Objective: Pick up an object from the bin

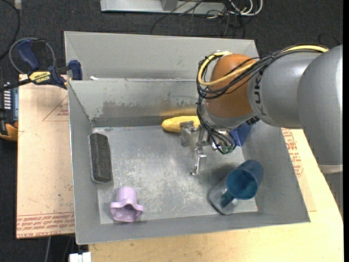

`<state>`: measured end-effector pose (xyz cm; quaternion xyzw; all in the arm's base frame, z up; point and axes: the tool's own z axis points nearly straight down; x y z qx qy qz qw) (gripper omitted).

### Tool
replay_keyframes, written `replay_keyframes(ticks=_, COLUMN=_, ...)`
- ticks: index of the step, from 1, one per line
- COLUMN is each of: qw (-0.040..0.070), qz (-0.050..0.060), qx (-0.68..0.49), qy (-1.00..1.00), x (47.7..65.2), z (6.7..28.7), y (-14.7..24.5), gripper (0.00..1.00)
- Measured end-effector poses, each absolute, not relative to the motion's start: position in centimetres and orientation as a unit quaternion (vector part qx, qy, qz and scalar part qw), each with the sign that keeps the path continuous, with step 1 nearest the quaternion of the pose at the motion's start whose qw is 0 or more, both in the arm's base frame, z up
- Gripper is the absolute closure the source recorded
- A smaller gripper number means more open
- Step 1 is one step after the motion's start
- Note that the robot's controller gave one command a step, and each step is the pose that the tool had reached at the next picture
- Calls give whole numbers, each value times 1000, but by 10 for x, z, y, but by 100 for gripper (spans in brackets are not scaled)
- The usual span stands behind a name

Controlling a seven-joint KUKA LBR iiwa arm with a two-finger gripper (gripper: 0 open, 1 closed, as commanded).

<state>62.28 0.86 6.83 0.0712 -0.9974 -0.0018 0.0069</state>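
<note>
My gripper [192,156] hangs over the bin's middle, just right of centre, open, with nothing between its fingers. A yellow banana [175,124] lies against the back wall, right behind the gripper, its right end hidden by the gripper's body. To the gripper's front right, a blue cup [242,182] lies on its side, nested in a clear plastic cup [219,200]. A dark blue thing [241,132] shows partly beneath the arm at the right wall.
A long dark grey block [101,157] lies along the left side. A lilac plastic piece [126,205] sits in the front left corner. The arm with its orange cover and cables reaches in from the right over the back right part of the bin.
</note>
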Motion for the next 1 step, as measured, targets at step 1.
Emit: replay_keyframes(ticks=1, qw=0, qz=-2, qx=-25, qy=-1000, x=640, z=109, y=-89, gripper=0)
